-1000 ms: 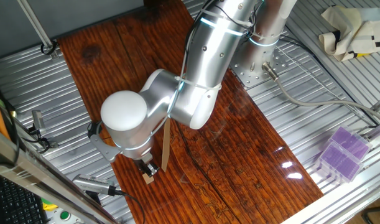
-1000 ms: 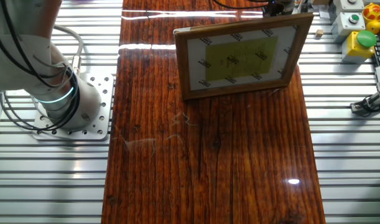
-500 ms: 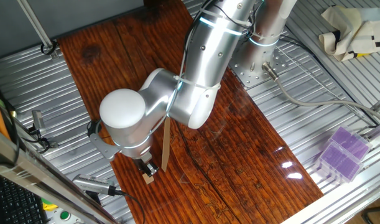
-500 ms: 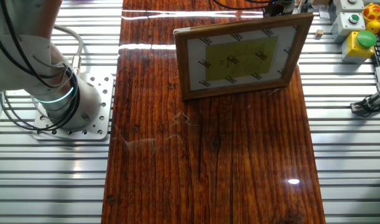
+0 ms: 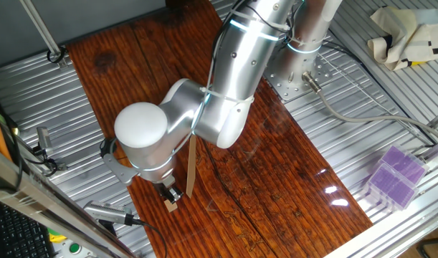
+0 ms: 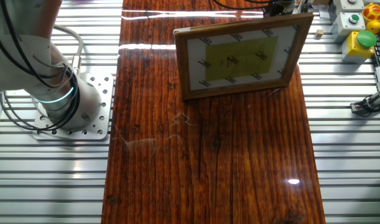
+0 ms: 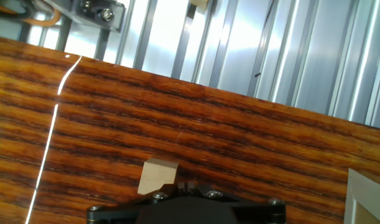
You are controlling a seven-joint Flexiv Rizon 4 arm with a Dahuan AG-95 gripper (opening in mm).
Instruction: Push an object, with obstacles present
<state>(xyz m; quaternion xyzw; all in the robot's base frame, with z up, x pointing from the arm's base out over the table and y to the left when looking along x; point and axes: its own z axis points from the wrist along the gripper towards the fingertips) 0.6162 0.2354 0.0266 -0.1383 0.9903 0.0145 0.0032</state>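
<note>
The tiny light-tan cube point(image 7: 157, 177) lies on the red-brown board, touching the left side of my gripper point(image 7: 188, 185), whose fingertips stand close together and hold nothing. In one fixed view the cube point(image 5: 172, 206) sits just below the gripper point(image 5: 170, 193) near the board's front-left edge. A narrow pale wooden piece point(image 5: 191, 168) stands just right of the gripper. Its corner shows in the hand view point(image 7: 367, 198). In the other fixed view the wooden picture frame with a yellow-green sheet inside point(image 6: 239, 53) stands upright and hides the gripper and cube.
The red-brown board point(image 5: 276, 179) lies on a ribbed metal table point(image 5: 348, 93). The board's edge and metal slats point(image 7: 239, 43) lie just beyond the cube. Metal tools point(image 5: 111, 213) lie left of the board, a purple box point(image 5: 394, 175) at the right, and a button box point(image 6: 362, 37).
</note>
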